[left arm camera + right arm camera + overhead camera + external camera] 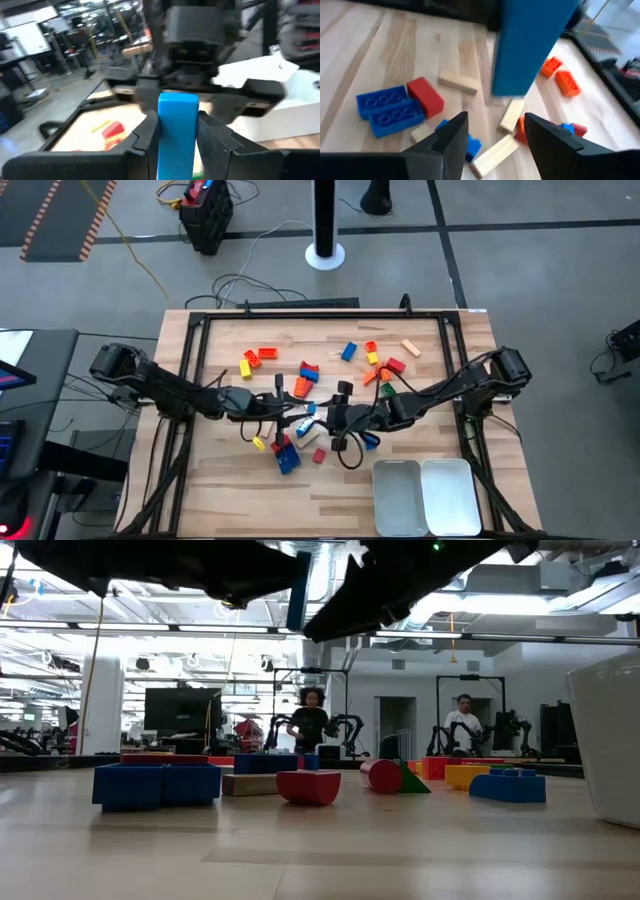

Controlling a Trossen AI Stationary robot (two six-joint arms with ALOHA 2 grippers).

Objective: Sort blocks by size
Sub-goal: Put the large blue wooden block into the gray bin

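Many small blocks in red, blue, orange, yellow and tan lie scattered over the middle of the wooden table (pixel 230 480). Among them are a blue pair (pixel 390 111), a red one (pixel 426 96) and tan ones (pixel 457 82). Over the middle, my left gripper (pixel 178 127) is shut on a long blue block (pixel 178 125), which stands upright in the air (pixel 297 592). My right gripper (pixel 492 135) faces it from the right, open. Its fingers stand just short of the block's lower end (pixel 527 55) and hold nothing. My left gripper pinches the long blue block by two opposite sides (pixel 162 135) between its two fingers, which come at it level from the table's left. The block stands upright in the hold, lifted clear of the table. Its top end (pixel 178 99) rises above the fingers.
Two white trays (pixel 398 495) (pixel 452 495) lie side by side at the near right. A dark frame (pixel 190 360) runs around the table. Loose blocks lie right under both grippers, such as a blue one (pixel 287 458) and a red one (pixel 319 456).
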